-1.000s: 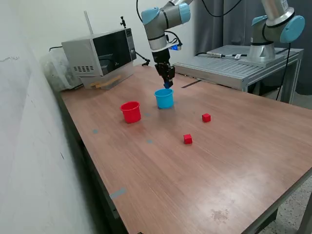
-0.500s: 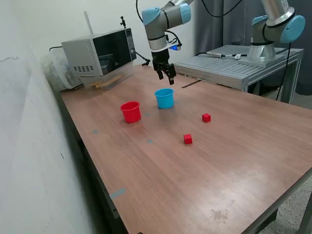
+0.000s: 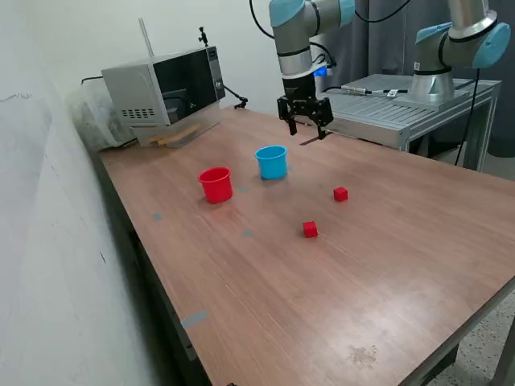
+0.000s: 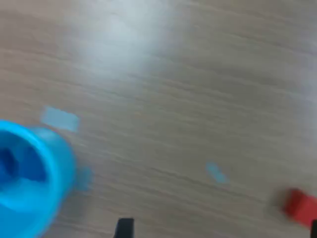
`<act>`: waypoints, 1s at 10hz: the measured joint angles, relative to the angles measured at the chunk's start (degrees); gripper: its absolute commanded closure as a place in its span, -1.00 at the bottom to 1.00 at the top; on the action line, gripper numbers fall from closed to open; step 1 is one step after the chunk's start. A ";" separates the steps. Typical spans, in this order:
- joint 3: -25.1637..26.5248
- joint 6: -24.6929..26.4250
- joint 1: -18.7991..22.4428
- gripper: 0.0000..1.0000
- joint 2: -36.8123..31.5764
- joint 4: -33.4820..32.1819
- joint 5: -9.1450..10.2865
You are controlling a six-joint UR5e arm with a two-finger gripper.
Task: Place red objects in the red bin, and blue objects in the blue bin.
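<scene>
A: We start from the blue bin (image 3: pixel 272 162), our landmark; it stands upright on the table (image 3: pixel 386 241), and in the wrist view (image 4: pixel 27 183) we see dark blue inside it, blurred, which we take for the blue cubes, though we cannot count them.

B: Agreed; the red bin (image 3: pixel 216 184) stands near it, toward the exterior view's left, apart and not touching; we cannot tell whether anything lies in it.

A: Two red cubes lie on open wood on the far side of the blue bin from the red one; the nearer red cube (image 3: pixel 340 194) and the farther red cube (image 3: pixel 310 229) are apart from each other; the wrist view catches one (image 4: pixel 299 206), smeared by motion.

B: Our gripper (image 3: pixel 306 121) hangs above the table beyond the blue bin, toward the exterior view's right; its fingers are spread and carry nothing.

A: So we judge the step in hand to be reaching for a red cube; we should come down straight over the nearer one, straddle it squarely with the fingers wide, and close only once they flank it; a skewed approach could nudge it away.

B: For room, we have bare wood all round both cubes; the microwave (image 3: pixel 165 84) sits well behind the bins; carrying toward the red bin, we should pass high enough to clear the blue bin's rim.
</scene>
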 measured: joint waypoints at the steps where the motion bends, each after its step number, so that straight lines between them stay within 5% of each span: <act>1: 0.52 -2.97 2.11 -1.00 -0.54 0.00 0.64; 4: 1.57 -12.36 6.07 -1.00 -1.48 0.05 1.61; 6: 1.99 -11.06 7.39 -1.00 -1.69 0.07 3.02; 10: 4.95 15.27 11.93 -1.00 -4.07 -4.98 4.94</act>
